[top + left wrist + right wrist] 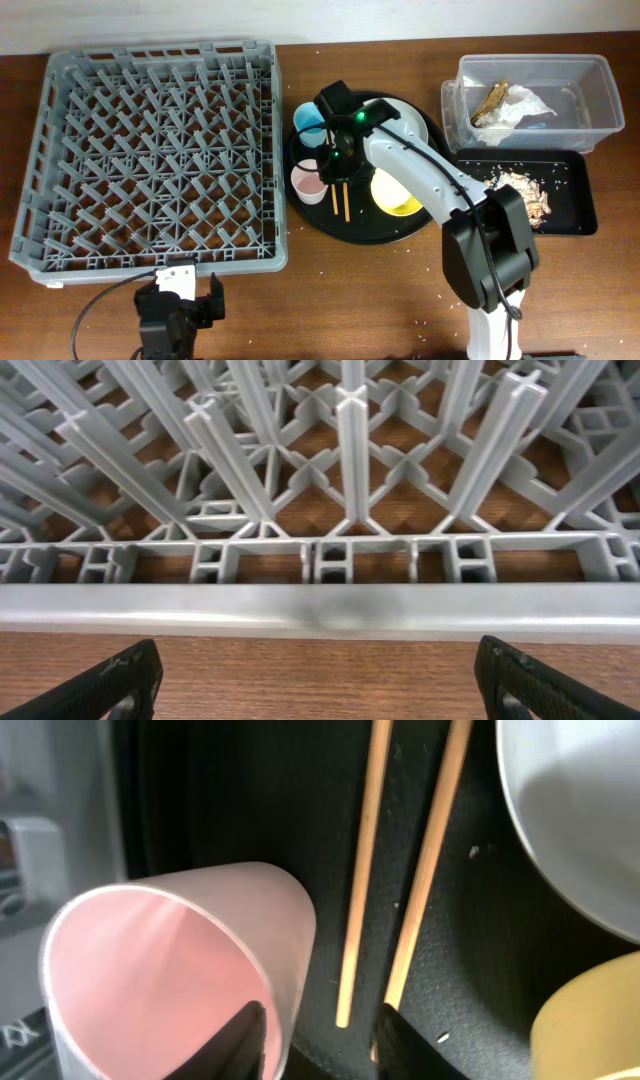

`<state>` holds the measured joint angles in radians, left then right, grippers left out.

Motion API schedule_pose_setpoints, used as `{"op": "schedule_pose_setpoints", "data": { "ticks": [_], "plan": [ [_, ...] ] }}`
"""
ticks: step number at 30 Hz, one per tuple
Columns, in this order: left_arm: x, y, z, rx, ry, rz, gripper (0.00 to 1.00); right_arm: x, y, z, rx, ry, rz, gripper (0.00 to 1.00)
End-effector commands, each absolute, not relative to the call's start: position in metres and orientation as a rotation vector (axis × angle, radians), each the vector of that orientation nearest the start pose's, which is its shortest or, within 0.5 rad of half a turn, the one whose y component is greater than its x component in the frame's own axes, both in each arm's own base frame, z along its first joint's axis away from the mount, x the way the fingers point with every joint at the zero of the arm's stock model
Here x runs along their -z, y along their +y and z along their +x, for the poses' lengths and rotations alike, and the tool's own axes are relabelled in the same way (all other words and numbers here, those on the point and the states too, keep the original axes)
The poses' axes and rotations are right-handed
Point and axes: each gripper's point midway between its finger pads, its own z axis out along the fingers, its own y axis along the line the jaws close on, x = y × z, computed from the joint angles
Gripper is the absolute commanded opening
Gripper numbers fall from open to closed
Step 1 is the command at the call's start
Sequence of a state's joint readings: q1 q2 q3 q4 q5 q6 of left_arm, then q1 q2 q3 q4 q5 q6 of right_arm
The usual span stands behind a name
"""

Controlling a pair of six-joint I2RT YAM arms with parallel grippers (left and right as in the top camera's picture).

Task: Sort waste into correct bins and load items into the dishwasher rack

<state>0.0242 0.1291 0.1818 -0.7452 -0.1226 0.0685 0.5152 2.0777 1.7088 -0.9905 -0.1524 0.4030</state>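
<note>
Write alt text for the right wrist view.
The right gripper is closing over a black tray, its tips near the ends of two wooden chopsticks. A pink cup sits at left; a pale plate and a yellow bowl edge in at right.

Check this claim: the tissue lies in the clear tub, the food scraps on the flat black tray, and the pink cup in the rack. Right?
One slip: the overhead view shows the pink cup on the round black tray, not in the rack. The tissue in the clear tub and the food scraps on the flat black tray are right.
</note>
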Motion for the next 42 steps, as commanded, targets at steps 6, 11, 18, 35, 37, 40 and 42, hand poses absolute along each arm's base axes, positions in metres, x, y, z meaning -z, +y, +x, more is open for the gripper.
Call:
{"op": "schedule_pose_setpoints", "data": {
  "ticks": [6,11,18,35,37,40,42],
  "plan": [
    [-0.074,0.032,0.191,-0.233,2.225,-0.023,0.99,-0.066,0.249,0.378,-0.350,2.995,-0.202,0.24],
    [-0.089,0.017,0.204,-0.133,2.147,0.022,1.00,-0.066,0.250,0.379,-0.354,2.988,-0.205,0.20],
    [-0.128,0.005,0.226,-0.064,1.965,0.060,0.99,-0.061,0.250,0.380,-0.357,2.995,-0.201,0.04],
    [-0.329,-0.121,0.161,0.944,1.166,0.419,0.99,-0.248,0.169,0.388,-1.173,2.612,-0.066,0.04],
    [-0.296,-0.128,0.169,0.950,1.299,0.459,1.00,-0.248,0.169,0.388,-1.172,2.612,-0.066,0.04],
    [-0.283,-0.113,0.192,0.965,1.397,0.255,1.00,-0.250,0.171,0.387,-1.189,2.596,-0.106,0.04],
    [-0.266,-0.097,0.216,0.971,1.502,0.048,1.00,-0.251,0.172,0.387,-1.194,2.595,-0.107,0.04]
  ]
}}
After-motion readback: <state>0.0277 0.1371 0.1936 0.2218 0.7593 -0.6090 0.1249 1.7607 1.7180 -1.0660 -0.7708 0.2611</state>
